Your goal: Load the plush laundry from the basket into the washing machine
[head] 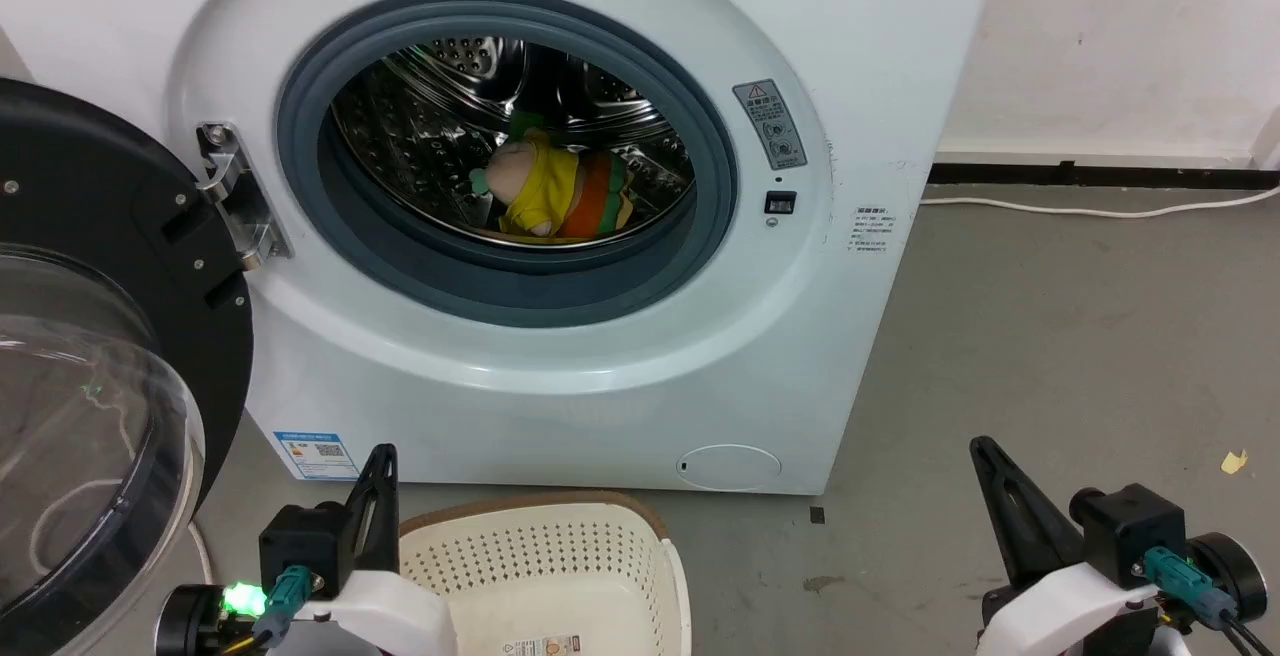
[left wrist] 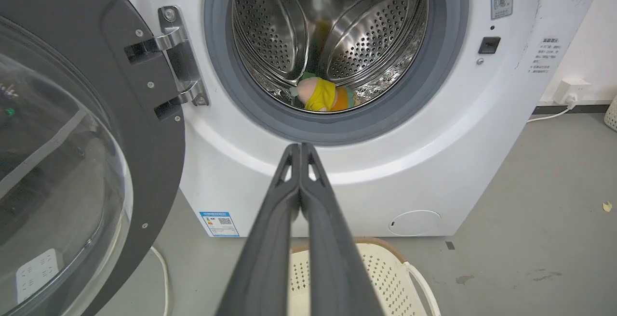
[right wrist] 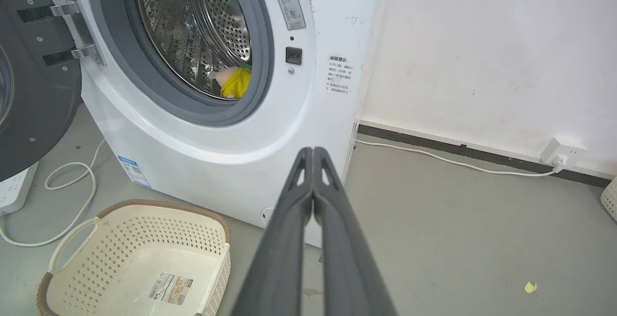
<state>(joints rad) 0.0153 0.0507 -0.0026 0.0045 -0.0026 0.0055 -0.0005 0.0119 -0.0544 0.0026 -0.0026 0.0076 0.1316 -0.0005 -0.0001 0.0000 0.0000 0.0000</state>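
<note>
The plush laundry (head: 555, 191) lies inside the steel drum of the washing machine (head: 560, 356), its peach-pink head to the left; it also shows as plush (left wrist: 322, 96) and plush (right wrist: 234, 81). The machine's round door (head: 90, 406) hangs open at the left. On the floor in front stands the cream basket (head: 545, 561), with only a sticker on its floor, basket (right wrist: 140, 258). My left gripper (head: 383, 456) is low at the basket's left, shut and holding nothing, left gripper (left wrist: 300, 146). My right gripper (head: 980, 446) is low at the right, shut and holding nothing, right gripper (right wrist: 313, 150).
A white cable (head: 1100, 206) runs along the floor by the wall to a socket (right wrist: 561, 150). A power strip (right wrist: 12, 188) and looped cord lie left of the machine under the door. A yellow scrap (head: 1233, 461) lies on the grey floor at the right.
</note>
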